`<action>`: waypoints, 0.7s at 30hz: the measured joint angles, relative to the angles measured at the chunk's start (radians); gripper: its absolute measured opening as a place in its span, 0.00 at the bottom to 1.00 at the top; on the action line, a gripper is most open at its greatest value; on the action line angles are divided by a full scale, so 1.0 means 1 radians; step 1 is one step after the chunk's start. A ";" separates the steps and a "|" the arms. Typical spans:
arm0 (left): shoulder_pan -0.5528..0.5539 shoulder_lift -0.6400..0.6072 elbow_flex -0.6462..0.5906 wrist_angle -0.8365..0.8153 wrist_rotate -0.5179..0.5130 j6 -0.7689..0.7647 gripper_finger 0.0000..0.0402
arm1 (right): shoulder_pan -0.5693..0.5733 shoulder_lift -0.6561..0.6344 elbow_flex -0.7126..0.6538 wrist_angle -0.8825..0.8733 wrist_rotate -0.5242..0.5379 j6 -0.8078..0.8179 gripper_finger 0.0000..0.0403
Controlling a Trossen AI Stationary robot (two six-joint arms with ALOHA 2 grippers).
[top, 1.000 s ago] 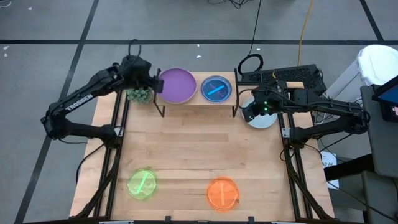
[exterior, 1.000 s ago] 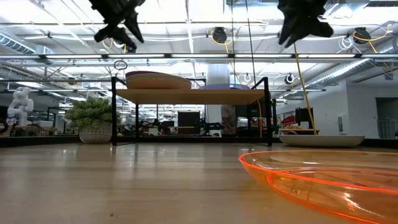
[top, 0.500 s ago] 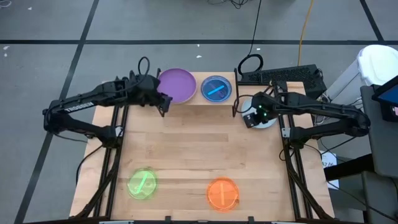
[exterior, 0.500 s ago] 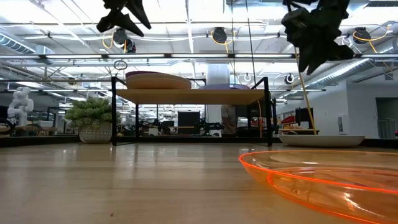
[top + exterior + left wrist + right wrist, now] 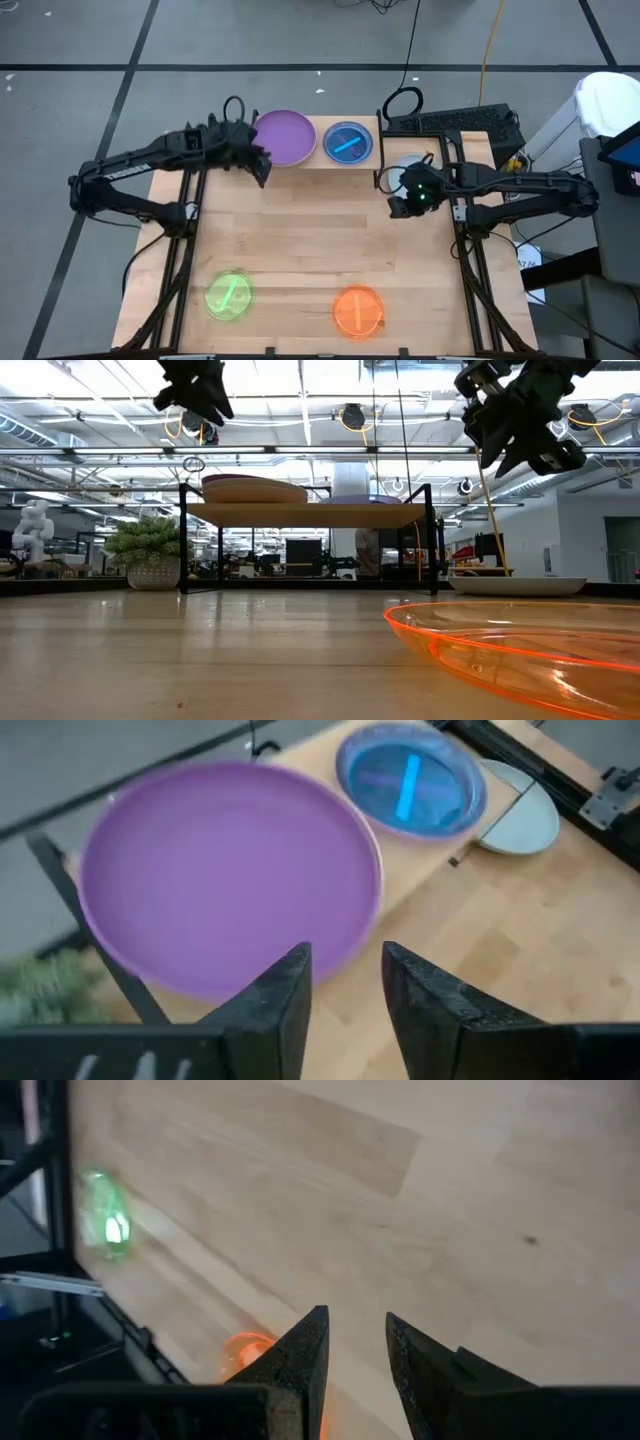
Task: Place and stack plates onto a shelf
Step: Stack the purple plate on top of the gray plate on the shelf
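The shelf (image 5: 316, 161) stands at the table's far edge. On it rest the purple plate (image 5: 285, 137), topping a stack (image 5: 255, 490), and the translucent blue plate (image 5: 348, 142). A pale grey-blue plate (image 5: 410, 163) lies on the table right of the shelf, partly under the right arm. The green plate (image 5: 229, 296) and the orange plate (image 5: 358, 311) lie near the near edge. My left gripper (image 5: 262, 166) hovers open at the purple plate's (image 5: 225, 870) near-left rim. My right gripper (image 5: 398, 206) hovers open over bare table (image 5: 357, 1345), just nearer than the pale plate.
A small potted plant (image 5: 150, 550) sits left of the shelf, under the left arm. A keyboard (image 5: 460, 122) and cables lie beyond the table's far right corner. Bare wood (image 5: 320, 240) spreads between the shelf and the two near plates.
My left gripper has swung from over the plant toward the table's right and slightly nearer, ending at the shelf's near-left corner by the purple plate. My right gripper has moved off the pale plate toward the near edge. No plate has moved.
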 joint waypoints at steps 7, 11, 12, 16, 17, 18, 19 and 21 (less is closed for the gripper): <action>0.316 0.005 0.000 0.101 0.215 0.252 0.14 | 0.073 -0.018 -0.011 0.042 0.005 0.047 0.22; 0.471 0.048 -0.001 0.098 0.368 0.304 0.05 | 0.105 -0.019 -0.011 0.039 0.012 0.068 0.22; 0.500 0.063 -0.001 0.095 0.411 0.310 0.03 | 0.112 -0.021 -0.011 0.040 0.025 0.070 0.22; 0.566 0.133 -0.001 0.097 0.520 0.319 0.01 | 0.125 -0.027 -0.011 0.047 0.032 0.089 0.22; 0.572 0.148 -0.002 0.097 0.526 0.321 0.01 | 0.128 -0.029 -0.011 0.046 0.031 0.093 0.22; 0.577 0.161 -0.001 0.098 0.527 0.320 0.01 | 0.128 -0.031 -0.011 0.047 0.029 0.095 0.22; 0.582 0.170 -0.001 0.101 0.528 0.317 0.01 | 0.129 -0.036 -0.011 0.046 0.029 0.096 0.22; 0.594 0.180 -0.002 0.101 0.527 0.313 0.01 | 0.129 -0.045 -0.011 0.047 0.027 0.099 0.22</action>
